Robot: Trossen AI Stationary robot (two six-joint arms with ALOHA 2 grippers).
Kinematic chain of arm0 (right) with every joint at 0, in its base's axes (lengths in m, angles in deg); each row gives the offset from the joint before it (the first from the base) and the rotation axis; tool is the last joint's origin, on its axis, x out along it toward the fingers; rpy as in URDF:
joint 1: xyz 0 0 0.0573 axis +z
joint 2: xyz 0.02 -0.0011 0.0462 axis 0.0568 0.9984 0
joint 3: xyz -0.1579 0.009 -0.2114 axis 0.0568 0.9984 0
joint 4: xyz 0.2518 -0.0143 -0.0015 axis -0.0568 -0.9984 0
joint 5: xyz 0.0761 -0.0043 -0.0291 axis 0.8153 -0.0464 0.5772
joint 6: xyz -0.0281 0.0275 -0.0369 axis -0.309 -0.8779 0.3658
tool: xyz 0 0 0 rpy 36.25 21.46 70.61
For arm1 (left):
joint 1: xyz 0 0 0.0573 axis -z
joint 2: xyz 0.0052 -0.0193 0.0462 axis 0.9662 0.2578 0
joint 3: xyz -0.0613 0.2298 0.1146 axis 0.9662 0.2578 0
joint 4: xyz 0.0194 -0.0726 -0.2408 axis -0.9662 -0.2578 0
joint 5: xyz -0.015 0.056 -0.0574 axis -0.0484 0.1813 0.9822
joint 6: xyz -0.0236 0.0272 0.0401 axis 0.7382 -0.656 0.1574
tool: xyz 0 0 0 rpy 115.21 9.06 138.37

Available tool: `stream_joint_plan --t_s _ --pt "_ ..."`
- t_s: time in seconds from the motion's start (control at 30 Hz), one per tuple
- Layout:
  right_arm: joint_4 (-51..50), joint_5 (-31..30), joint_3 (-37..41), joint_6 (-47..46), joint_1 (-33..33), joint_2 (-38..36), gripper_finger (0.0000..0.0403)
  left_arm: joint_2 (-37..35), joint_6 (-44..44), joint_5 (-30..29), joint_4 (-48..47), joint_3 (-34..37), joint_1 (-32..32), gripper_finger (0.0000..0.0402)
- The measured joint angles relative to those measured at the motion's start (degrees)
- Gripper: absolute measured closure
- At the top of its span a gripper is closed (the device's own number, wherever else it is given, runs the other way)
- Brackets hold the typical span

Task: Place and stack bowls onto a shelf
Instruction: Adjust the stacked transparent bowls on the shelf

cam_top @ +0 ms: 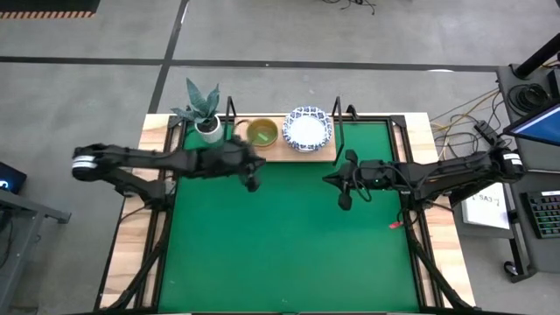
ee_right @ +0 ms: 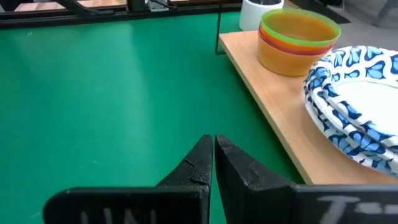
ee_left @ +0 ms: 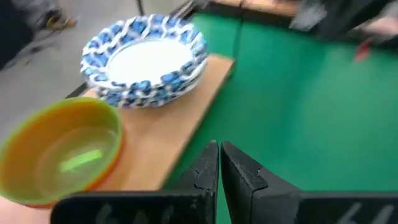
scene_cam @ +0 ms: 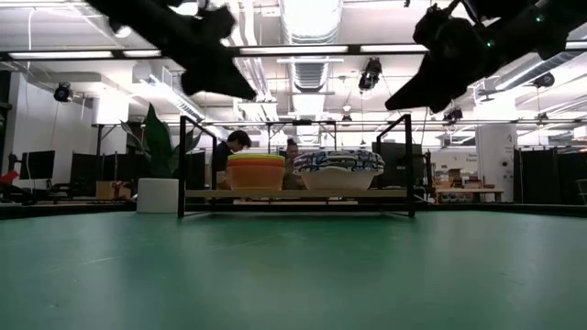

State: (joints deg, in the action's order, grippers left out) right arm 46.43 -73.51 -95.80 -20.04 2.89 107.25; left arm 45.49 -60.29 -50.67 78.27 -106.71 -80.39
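Observation:
A stack of white bowls with blue patterned rims [cam_top: 307,129] sits on the wooden shelf [cam_top: 278,150] at the table's far edge. Beside it on the shelf stands a stack of plain plastic bowls [cam_top: 262,133], yellow-green on top, orange below. Both stacks show in the low view [scene_cam: 338,169] [scene_cam: 256,170] and in both wrist views [ee_left: 146,57] [ee_right: 297,38]. My left gripper [cam_top: 252,181] hovers shut and empty above the green mat, just in front of the shelf. My right gripper [cam_top: 343,199] hovers shut and empty above the mat, farther to the right.
A small white plant pot with a green plant [cam_top: 206,122] stands left of the shelf. The large green mat [cam_top: 289,236] covers the table's middle. The shelf's black frame posts [cam_top: 337,109] rise at its ends. A person [scene_cam: 229,151] shows in the room behind.

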Motion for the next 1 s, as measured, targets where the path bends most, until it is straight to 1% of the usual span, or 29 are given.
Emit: stream_joint_plan --t_s 0.23,0.33,0.47,0.67,0.87,0.93,1.0 --pt "0.6 0.0 0.2 1.5 0.0 0.1 0.0394 17.1 -7.6 -0.4 -21.5 -19.5 -10.4 0.0402" --pt "0.4 0.0 0.4 1.5 0.3 0.2 0.0394 22.7 -9.4 -0.6 -27.3 -25.2 -13.5 0.0402" --pt "0.5 0.1 0.6 1.7 1.0 0.5 0.0394 27.4 -12.7 -0.4 -31.6 -30.1 -14.5 0.0402" --pt "0.5 0.1 0.6 1.8 1.2 0.5 0.0394 29.8 -13.4 -0.2 -36.7 -33.5 -14.5 0.0402" --pt "0.5 0.0 0.7 2.5 1.2 0.5 0.0394 27.6 -13.5 -1.0 -37.6 -34.6 -14.3 0.0402" --pt "0.5 0.0 0.7 2.4 1.2 0.5 0.0394 26.5 -14.8 0.9 -39.9 -35.1 -14.1 0.0402" --pt "0.5 0.0 0.7 2.3 1.2 0.5 0.0394 25.8 -18.2 6.2 -42.3 -34.9 -13.7 0.0402"
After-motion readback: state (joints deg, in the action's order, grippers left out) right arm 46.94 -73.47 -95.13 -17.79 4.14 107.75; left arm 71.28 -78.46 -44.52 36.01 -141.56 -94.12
